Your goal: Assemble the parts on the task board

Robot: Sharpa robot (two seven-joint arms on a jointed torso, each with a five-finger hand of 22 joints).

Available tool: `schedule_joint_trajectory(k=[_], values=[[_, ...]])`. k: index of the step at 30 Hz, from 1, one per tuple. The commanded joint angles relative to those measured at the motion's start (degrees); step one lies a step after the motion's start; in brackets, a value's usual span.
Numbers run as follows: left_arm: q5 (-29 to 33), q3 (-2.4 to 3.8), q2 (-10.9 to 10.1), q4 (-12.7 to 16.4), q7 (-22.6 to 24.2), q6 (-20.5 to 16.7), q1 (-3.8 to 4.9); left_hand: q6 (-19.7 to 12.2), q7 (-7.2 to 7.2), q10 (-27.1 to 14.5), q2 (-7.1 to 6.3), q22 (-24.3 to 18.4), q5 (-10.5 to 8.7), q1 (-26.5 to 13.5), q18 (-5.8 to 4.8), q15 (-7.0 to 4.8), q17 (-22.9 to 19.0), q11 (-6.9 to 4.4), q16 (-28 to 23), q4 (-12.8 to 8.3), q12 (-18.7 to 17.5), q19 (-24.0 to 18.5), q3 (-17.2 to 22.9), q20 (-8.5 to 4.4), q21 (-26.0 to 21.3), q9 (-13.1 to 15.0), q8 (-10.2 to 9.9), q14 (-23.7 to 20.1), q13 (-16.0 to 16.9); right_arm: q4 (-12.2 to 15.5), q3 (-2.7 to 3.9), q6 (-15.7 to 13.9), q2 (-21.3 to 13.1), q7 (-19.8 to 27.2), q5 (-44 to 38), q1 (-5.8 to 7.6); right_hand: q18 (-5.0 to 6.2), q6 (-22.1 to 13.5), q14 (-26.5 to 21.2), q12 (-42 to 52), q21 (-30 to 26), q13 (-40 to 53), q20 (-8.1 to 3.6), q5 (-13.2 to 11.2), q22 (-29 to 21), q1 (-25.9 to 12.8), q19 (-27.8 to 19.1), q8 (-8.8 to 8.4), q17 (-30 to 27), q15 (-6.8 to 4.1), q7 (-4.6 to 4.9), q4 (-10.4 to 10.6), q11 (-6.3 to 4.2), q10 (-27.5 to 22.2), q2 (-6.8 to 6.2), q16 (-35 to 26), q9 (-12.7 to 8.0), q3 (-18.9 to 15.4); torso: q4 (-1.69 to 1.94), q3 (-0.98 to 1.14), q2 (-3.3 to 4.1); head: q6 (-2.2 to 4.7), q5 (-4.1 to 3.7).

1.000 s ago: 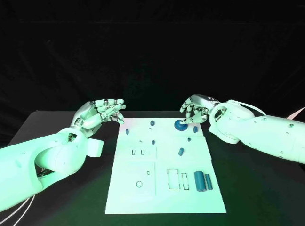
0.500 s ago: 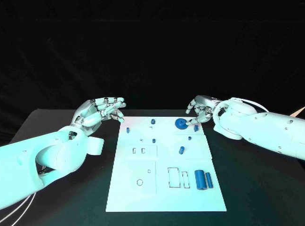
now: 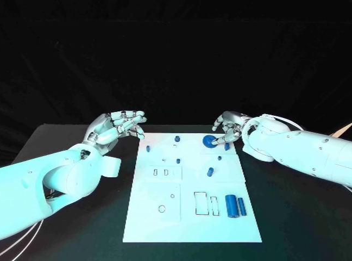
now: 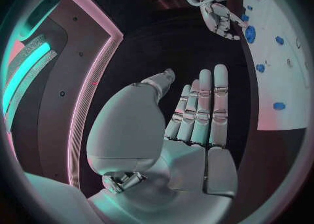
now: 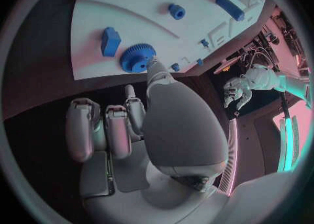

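Touching blue gear (image 3: 209, 142), right hand (image 3: 229, 126).

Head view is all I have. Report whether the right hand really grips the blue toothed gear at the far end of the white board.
Observer: No grip. In the right wrist view the thumb tip of the right hand meets the rim of the blue toothed gear. The other fingers are clear of it.
Operator: Describe what sits by that gear.
Observer: A small blue block-shaped part stands close beside it on the white task board, on the side away from the thumb.
Operator: Now the left hand.
Observer: In the left wrist view the left hand holds nothing, and its fingers are stretched out straight, side by side.
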Motion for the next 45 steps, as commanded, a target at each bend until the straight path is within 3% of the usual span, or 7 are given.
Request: schedule_joint_trajectory(k=[1,16,24,31,37,41,45], values=[[0.0,0.05,0.15,0.04,0.09,0.19,0.07,0.15,0.11,0.44,-0.04,0.85,0.58,-1.22,1.1,-0.14,1.01,0.09,1.03,0.22,-0.62,-0.45,3.2,-0.19,1.02,1.17,0.5,-0.67,0.77,-0.39,-0.03,0.66,0.4,0.11,0.2,-0.34,-1.41,-1.71,4.67,1.58,1.63,2.44,-0.06,1.28,8.41,-0.06,2.98,1.44,10.88,0.39,0.3,0.1,-0.22,3.13,1.43,0.95,0.82,1.29,0.0,-0.02,-0.02,-0.16,0.03],[-0.01,0.05,0.23,-0.03,0.06,0.16,0.07,0.14,0.07,0.41,0.03,0.93,0.59,-1.12,1.13,-0.17,1.06,0.06,1.13,0.13,-0.61,-0.53,3.33,-0.19,1.17,1.2,0.51,-0.67,0.77,-1.72,-0.1,1.1,1.59,0.45,1.34,-1.13,-1.73,-0.17,4.82,2.37,2.83,4.03,-0.06,0.76,9.85,0.35,3.7,1.94,11.78,0.31,0.11,-0.1,-0.39,4.2,3.0,1.54,0.72,4.35,-0.03,0.01,-0.03,-0.2,0.08],[-0.01,0.05,0.22,-0.06,0.01,0.11,0.07,0.14,0.07,0.41,0.03,0.93,0.59,-1.12,1.13,-0.17,1.06,0.06,1.13,0.13,-0.61,-0.53,3.33,-0.19,1.17,1.2,0.51,-0.67,0.77,-2.39,-0.16,2.12,1.98,0.86,2.39,-1.25,-1.73,2.32,4.8,2.37,2.91,4.65,-0.12,-0.71,10.12,-1.14,3.62,0.95,11.84,0.22,0.02,-0.28,-0.52,4.46,7.27,1.64,-0.56,11.75,-0.08,0.03,-0.03,-0.25,0.14],[-0.01,0.05,0.22,-0.05,-0.03,0.12,0.07,0.14,0.07,0.41,0.03,0.93,0.59,-1.12,1.13,-0.17,1.06,0.06,1.13,0.13,-0.61,-0.53,3.33,-0.19,1.17,1.2,0.51,-0.67,0.77,-2.68,-0.19,3.24,2.05,0.78,2.49,-1.33,-1.74,3.36,4.8,2.38,2.94,4.88,-0.21,-0.88,10.25,-1.63,3.63,0.43,11.86,0.11,-0.12,-0.56,-0.65,4.57,6.97,1.67,-1.19,15.18,-0.08,0.04,-0.01,-0.34,0.13],[-0.01,0.05,0.19,-0.05,-0.05,0.14,0.07,0.12,0.07,0.39,0.03,0.98,0.59,-1.06,1.15,-0.19,1.09,0.05,1.18,0.05,-0.61,-0.58,3.4,-0.19,1.27,1.22,0.5,-0.69,0.77,-2.37,-0.22,2.72,1.98,0.54,1.52,-1.39,-1.77,4.46,4.82,2.44,3.01,5.27,-0.24,-1.22,10.45,-3.14,3.68,-0.19,11.94,0.07,-0.19,-1.25,-0.71,4.84,5.17,1.73,-1.84,19.31,-0.09,0.05,0.0,-0.44,0.19],[-0.01,0.05,0.17,-0.06,-0.06,0.17,0.07,0.12,0.07,0.39,0.03,0.98,0.59,-1.06,1.15,-0.19,1.09,0.05,1.18,0.05,-0.61,-0.58,3.4,-0.19,1.27,1.22,0.5,-0.69,0.77,-1.5,-0.23,-0.05,1.77,0.28,-0.05,-1.41,-1.81,5.04,4.84,2.5,3.13,5.45,-0.31,-1.16,10.62,-3.51,3.79,-0.19,12.03,-0.02,-0.3,-1.74,-0.82,5.0,4.85,1.78,-1.92,20.79,-0.09,0.06,-0.02,-0.42,0.18],[-0.01,0.05,0.14,-0.16,-0.07,0.19,0.07,0.12,0.07,0.39,0.03,0.98,0.59,-1.06,1.15,-0.19,1.09,0.05,1.18,0.05,-0.61,-0.58,3.4,-0.19,1.27,1.22,0.5,-0.69,0.77,0.87,-0.23,-6.88,1.11,-0.17,-3.4,-1.41,-1.87,5.61,4.85,2.68,3.31,5.8,-0.36,-1.29,10.86,-4.29,3.95,-0.17,12.07,-0.04,-0.29,-2.19,-0.84,5.32,4.11,1.81,-1.98,21.98,-0.12,0.05,-0.06,-0.33,0.22]])
